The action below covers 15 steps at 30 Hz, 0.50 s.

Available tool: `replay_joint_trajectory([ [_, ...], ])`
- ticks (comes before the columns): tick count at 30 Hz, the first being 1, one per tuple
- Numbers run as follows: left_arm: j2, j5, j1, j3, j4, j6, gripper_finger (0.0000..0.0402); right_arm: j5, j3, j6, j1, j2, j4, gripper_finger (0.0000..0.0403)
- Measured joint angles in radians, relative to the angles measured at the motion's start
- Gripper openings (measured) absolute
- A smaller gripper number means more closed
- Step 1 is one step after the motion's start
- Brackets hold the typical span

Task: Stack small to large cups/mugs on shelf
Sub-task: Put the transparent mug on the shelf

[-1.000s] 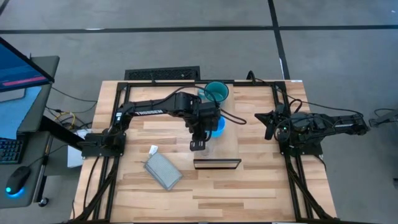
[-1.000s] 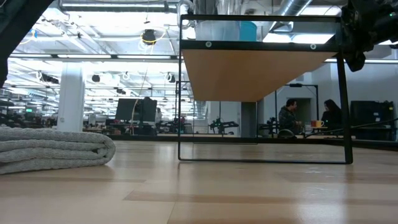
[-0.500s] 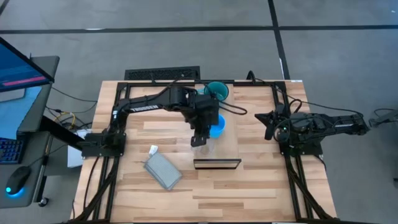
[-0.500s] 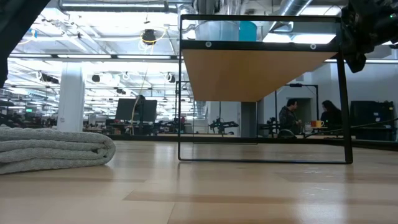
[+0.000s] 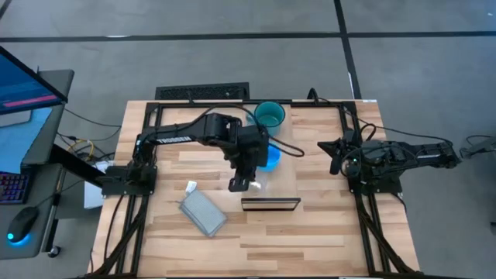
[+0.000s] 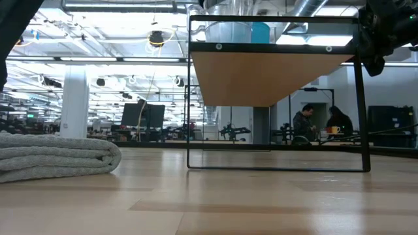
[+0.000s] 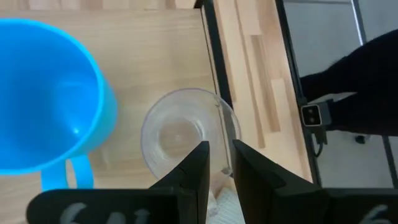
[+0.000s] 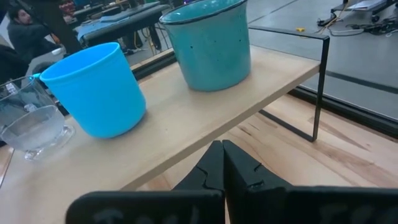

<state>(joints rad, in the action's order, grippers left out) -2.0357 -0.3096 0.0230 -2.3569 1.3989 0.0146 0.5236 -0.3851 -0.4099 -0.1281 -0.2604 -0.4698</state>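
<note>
Glass cup (image 7: 186, 134) sits on the shelf (image 8: 205, 115), just beside the blue mug (image 8: 94, 88), with the teal mug (image 8: 209, 42) standing farther along the same plank. So all three are up there in a row, small to large, by the look of the right wrist view. Left gripper (image 7: 216, 168) hangs over the glass cup's rim, its two dark fingers drawn close with only a narrow gap, and from the left wrist view I cannot tell whether they pinch the glass wall or sit clear of it. In the high view the left arm reaches across the middle of the table (image 5: 325, 232) above the cups. Right gripper (image 8: 222, 163) waits at its own side of the table, fingers pressed together, holding nothing. My read: the placing is about done. To finish well, the left gripper should lift straight up, no sideways drift, since the glass is light and touching-close to the blue mug's handle. Grey towel (image 5: 203, 212) lies apart, off the shelf.
</note>
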Motion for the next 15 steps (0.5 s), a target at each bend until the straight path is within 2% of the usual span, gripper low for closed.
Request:
replay_joint_trajectory([
  [5,0.037,0.059,0.0,0.002,-0.034,-0.012,0.0057,0.0,0.0,0.0,0.0,0.0,-0.002,0.0016],
  [15,0.167,0.384,0.05,0.013,-0.049,-0.1,0.0057,0.0,0.0,0.0,0.0,0.0,-0.002,0.0016],
])
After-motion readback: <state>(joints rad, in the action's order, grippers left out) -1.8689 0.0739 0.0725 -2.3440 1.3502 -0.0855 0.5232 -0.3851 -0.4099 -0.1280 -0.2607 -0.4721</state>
